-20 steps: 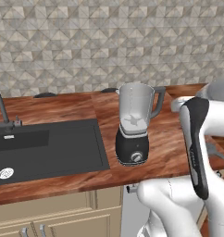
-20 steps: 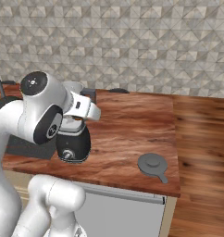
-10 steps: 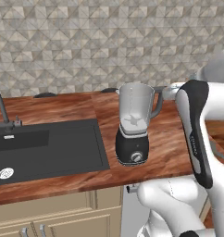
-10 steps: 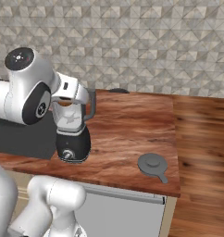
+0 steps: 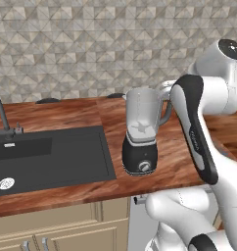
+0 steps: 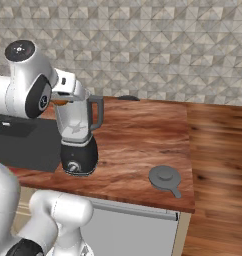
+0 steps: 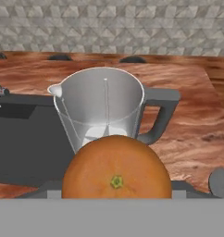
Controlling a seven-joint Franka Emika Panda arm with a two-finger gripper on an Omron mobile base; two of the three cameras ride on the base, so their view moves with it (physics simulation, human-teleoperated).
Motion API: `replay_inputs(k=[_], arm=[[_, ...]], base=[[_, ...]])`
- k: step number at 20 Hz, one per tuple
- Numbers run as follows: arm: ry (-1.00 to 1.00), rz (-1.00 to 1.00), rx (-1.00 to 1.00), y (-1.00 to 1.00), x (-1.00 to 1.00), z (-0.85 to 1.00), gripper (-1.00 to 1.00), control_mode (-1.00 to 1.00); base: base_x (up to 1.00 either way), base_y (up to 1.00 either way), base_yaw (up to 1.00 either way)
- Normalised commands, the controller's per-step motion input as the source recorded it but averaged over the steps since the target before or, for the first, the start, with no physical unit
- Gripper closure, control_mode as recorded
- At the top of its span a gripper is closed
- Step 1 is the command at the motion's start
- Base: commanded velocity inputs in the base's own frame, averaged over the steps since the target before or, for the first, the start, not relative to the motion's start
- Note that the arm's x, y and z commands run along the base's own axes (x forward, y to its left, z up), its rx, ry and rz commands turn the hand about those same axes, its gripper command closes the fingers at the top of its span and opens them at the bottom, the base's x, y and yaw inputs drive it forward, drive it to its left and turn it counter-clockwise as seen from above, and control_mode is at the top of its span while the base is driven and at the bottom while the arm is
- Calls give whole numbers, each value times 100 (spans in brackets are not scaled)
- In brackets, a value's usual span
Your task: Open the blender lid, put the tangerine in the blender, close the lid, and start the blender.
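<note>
The blender [image 5: 140, 139] stands on the wooden counter with its clear jar [image 7: 104, 104] open on top and its handle to the right. My gripper [image 6: 68, 95] is shut on the tangerine [image 7: 116, 169], a round orange fruit that hides the fingertips in the hand view. In the right base view the tangerine [image 6: 59, 102] hangs at the jar's upper rim on the blender's [image 6: 78, 137] sink side. The blender lid [image 6: 164, 177], dark grey with a small knob, lies flat on the counter near the front right corner, and its edge [image 7: 220, 181] shows in the hand view.
A black sink [image 5: 47, 154] with a faucet [image 5: 3, 115] is set into the counter left of the blender. The counter [image 6: 143, 135] ends at the right, with wood floor [image 6: 218, 170] beyond. A tiled wall rises behind.
The arm has swung up and over toward the blender. The hand with the tangerine now sits at the jar's rim. Blender and lid have not moved.
</note>
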Motion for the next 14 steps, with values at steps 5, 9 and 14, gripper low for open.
replay_inputs(k=[5,9,14], arm=[[9,8,0,33,45,0,100,-100],[18,3,-1,28,51,-11,100,-100],[17,1,-5,20,46,-27,100,-100]], base=[[0,0,0],[0,0,0],[0,0,0]])
